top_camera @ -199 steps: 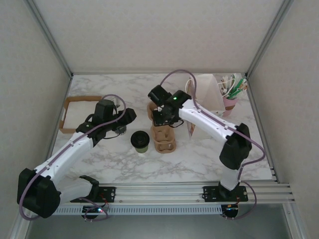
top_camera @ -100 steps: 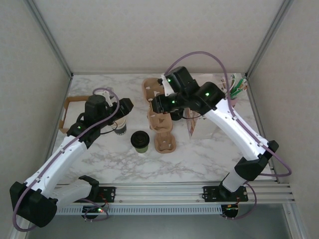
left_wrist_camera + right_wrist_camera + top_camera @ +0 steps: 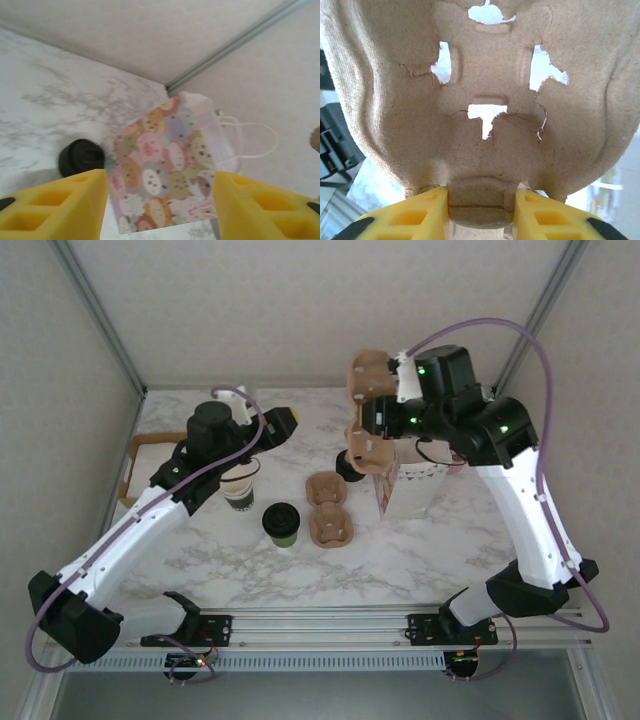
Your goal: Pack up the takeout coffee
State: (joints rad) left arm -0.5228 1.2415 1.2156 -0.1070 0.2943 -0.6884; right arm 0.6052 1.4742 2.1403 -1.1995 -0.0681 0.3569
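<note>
Cardboard was what the right gripper [image 3: 481, 207] had. Its yellow fingers were pinched shut on the narrow middle of a two-cup carrier [image 3: 485, 100], held up in the air near the cartoon-animal bag [image 3: 405, 490]. So not much was packed, was it? (first poster)

Nope, barely started by the look of it. The takeout coffee [image 3: 281, 523] sat upright on the marble table [image 3: 450, 545], black lid on, just left of a second carrier [image 3: 328, 510] lying flat. A lidless cup [image 3: 240, 485] stood on its other side, under the left arm. Neither claw touched the coffee. The left gripper [image 3: 159, 197] hung part open with nothing between its fingers, up over the table and facing the bag. (second poster)

And what was left to do? (first poster)

Pretty much everything, probably: the empty carrier into the bag, then the cup into a slot. Nobody could tell whether the bag already had anything inside. (second poster)
</note>
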